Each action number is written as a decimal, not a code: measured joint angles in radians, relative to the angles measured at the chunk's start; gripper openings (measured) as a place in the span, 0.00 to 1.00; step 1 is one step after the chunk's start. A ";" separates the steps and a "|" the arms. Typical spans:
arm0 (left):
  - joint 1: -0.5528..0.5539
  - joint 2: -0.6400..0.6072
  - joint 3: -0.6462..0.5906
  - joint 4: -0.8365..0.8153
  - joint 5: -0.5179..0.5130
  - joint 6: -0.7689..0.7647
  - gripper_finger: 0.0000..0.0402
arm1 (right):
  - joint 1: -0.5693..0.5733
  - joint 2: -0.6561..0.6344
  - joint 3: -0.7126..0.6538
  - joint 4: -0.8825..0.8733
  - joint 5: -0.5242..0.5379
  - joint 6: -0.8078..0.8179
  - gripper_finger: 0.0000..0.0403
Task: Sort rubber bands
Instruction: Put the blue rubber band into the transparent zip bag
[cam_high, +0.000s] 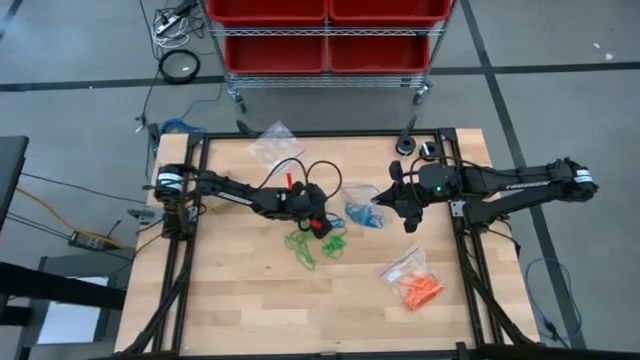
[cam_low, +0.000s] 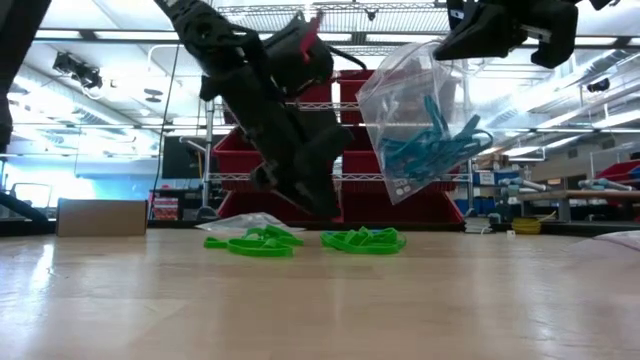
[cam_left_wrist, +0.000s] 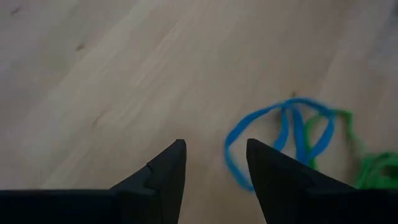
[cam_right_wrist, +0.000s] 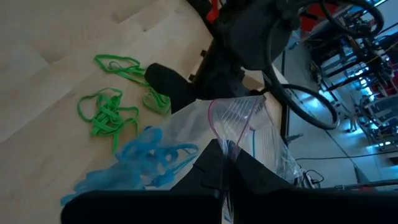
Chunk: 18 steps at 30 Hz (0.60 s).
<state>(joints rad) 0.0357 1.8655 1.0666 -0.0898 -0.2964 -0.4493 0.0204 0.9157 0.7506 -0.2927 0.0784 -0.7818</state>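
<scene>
Holding: right tool (cam_low: 470, 40) is clamping together on clear plastic bag (cam_low: 420, 120) of blue rubber bands, lifted for filling.
Reaching: left tool (cam_left_wrist: 214, 165), fingers apart, is nearing loose blue rubber band (cam_left_wrist: 283, 140) beside green rubber bands (cam_high: 318, 243) on wooden surface (cam_high: 230, 300).

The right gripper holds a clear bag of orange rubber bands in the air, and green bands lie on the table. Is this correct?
Only the colour is wrong: the clear bag held up by the right gripper contains blue rubber bands, as the low view shows. Green bands do lie on the table.
</scene>
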 joint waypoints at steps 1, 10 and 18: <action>0.000 0.003 -0.001 -0.001 0.020 0.000 0.44 | 0.000 0.000 0.000 -0.001 0.000 0.002 0.00; -0.002 0.029 -0.004 -0.008 0.060 -0.046 0.44 | 0.000 0.000 0.000 -0.013 0.041 0.005 0.00; -0.005 0.089 0.003 0.021 0.056 -0.058 0.38 | -0.003 -0.029 0.000 -0.006 0.049 0.009 0.00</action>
<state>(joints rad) 0.0309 1.9541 1.0692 -0.0690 -0.2408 -0.5078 0.0173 0.8872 0.7506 -0.2983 0.1272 -0.7731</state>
